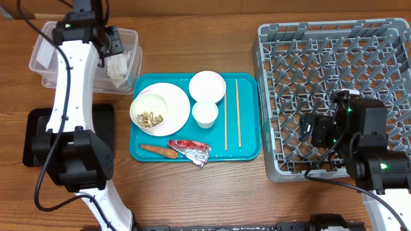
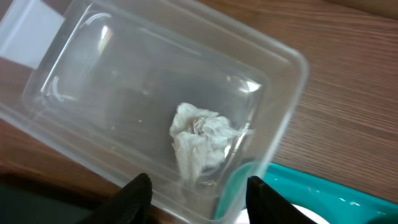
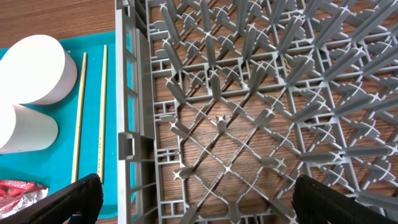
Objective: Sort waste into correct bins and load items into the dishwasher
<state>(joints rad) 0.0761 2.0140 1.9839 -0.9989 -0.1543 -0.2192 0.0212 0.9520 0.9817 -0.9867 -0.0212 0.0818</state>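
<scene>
A crumpled white tissue (image 2: 202,140) lies loose in the clear tub (image 2: 124,81) at the back left. My left gripper (image 2: 199,193) hangs open just above it, holding nothing. On the teal tray (image 1: 250,151) sit a plate (image 1: 172,96) with a bowl of brown scraps (image 1: 151,119), another bowl (image 1: 207,86), a cup (image 1: 205,114) and two chopsticks (image 1: 237,112). A carrot piece (image 1: 157,150) and a foil wrapper (image 1: 189,149) lie along its front. My right gripper (image 3: 194,196) is wide open and empty over the middle of the grey dish rack (image 3: 249,93).
The flat black tray (image 1: 35,135) lies at the front left, partly under my left arm. The rack (image 1: 334,64) fills the right side, its left wall close to the teal tray. A white label (image 2: 28,37) is stuck on the tub's wall.
</scene>
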